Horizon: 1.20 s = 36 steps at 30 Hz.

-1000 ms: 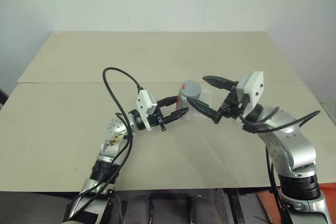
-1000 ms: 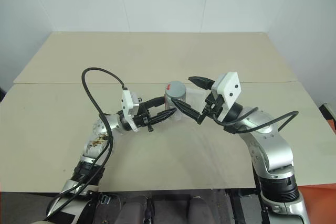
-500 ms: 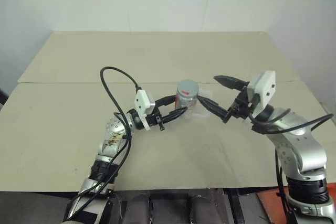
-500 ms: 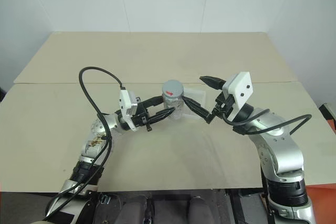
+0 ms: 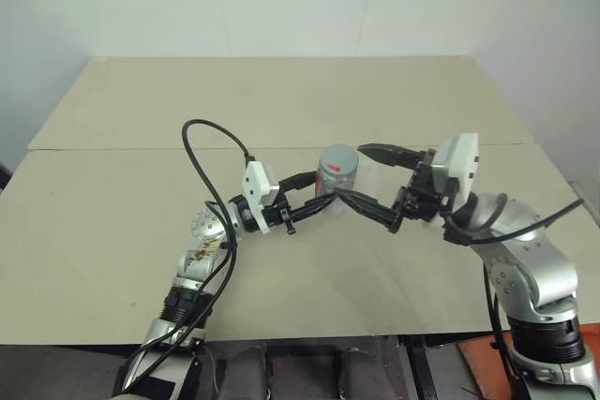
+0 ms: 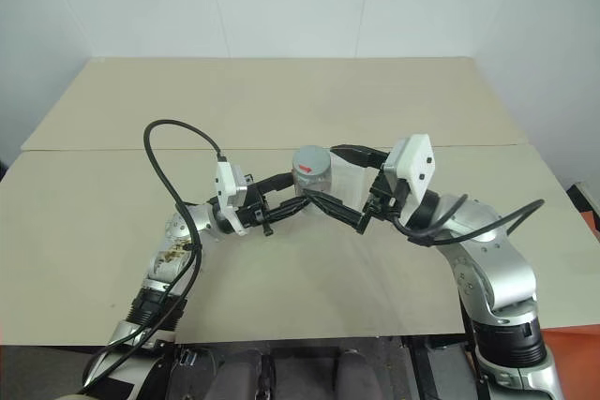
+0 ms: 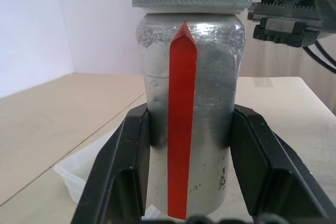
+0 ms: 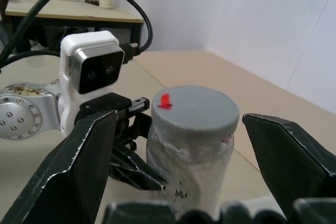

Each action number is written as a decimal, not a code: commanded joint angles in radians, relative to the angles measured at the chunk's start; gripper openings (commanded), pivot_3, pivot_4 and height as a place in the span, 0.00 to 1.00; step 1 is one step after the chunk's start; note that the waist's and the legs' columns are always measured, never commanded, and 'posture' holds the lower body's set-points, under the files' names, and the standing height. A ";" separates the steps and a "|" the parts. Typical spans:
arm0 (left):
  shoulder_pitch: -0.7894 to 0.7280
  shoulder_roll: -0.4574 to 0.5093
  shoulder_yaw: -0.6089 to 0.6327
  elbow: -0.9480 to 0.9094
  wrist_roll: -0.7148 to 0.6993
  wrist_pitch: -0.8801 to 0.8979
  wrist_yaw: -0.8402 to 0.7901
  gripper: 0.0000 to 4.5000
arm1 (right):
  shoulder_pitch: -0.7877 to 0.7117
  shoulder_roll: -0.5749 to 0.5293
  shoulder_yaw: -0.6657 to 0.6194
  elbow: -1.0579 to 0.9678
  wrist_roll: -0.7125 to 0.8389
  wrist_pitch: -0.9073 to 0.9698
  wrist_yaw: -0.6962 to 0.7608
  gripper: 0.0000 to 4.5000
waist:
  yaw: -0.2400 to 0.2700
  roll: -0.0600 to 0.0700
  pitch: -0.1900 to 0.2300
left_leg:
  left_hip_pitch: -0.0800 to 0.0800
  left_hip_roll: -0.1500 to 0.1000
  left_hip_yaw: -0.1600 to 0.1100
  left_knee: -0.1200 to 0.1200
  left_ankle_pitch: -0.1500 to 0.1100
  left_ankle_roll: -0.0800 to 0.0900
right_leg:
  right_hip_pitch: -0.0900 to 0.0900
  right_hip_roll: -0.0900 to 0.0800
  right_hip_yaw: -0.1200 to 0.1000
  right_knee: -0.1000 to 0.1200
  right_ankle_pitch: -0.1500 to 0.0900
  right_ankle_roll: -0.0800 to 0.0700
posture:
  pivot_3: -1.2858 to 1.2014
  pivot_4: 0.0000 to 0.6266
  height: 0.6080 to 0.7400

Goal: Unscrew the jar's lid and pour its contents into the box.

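Observation:
The jar (image 5: 337,178) stands upright above the table, and my left gripper (image 5: 319,190) is shut on its body; in the left wrist view the black fingers (image 7: 118,171) clamp the jar (image 7: 191,129) from both sides. The grey lid (image 8: 193,111) with its red mark sits on the jar's mouth. My right gripper (image 5: 353,172) is open, one finger (image 8: 84,166) on each side of the lid with gaps between. A few dark specks, the contents (image 8: 177,195), show low inside the jar. The clear box (image 7: 79,169) lies on the table below the jar, showing just to its right.
The beige table (image 5: 281,100) runs wide to the white wall, with a seam across its middle. A black cable (image 5: 202,156) loops up from my left arm. My right arm (image 5: 516,250) reaches in from the table's right front.
My right gripper drew back to the right from the jar, then came in again; its open fingers now flank the lid. The left gripper and jar have not moved.

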 commanded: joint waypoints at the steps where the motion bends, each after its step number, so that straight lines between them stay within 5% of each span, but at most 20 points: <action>1: -0.002 -0.003 0.000 -0.026 -0.006 -0.023 0.001 0.42 | -0.044 0.012 0.006 0.008 -0.012 -0.022 0.000 0.99 | 0.002 0.000 0.000 | 0.000 0.000 0.000 0.000 0.000 0.000 | 0.000 0.000 0.000 0.000 0.000 0.000 | 0.52 0.24 1.00; 20: 0.008 -0.004 -0.013 -0.034 -0.005 -0.023 0.001 0.42 | -0.118 0.057 0.035 0.084 -0.027 -0.014 0.024 0.99 | 0.001 0.000 0.000 | 0.000 0.000 0.001 0.000 0.000 0.000 | 0.000 0.000 0.000 0.000 0.000 0.000 | 0.52 0.24 1.00; 25: 0.005 -0.006 -0.013 -0.033 -0.006 -0.022 0.001 0.42 | -0.116 0.056 0.037 0.079 -0.021 -0.001 0.028 0.63 | 0.001 0.000 0.000 | 0.000 0.000 0.001 0.000 0.000 0.000 | 0.000 0.000 0.000 0.000 0.000 0.000 | 0.52 0.24 1.00; 36: 0.008 -0.005 -0.017 -0.030 -0.006 -0.021 -0.004 0.42 | -0.124 0.057 0.036 0.074 -0.021 -0.008 0.021 0.62 | 0.001 0.000 0.000 | 0.000 0.000 0.001 0.000 0.000 0.000 | 0.000 0.000 0.000 0.000 0.000 0.000 | 0.52 0.24 1.00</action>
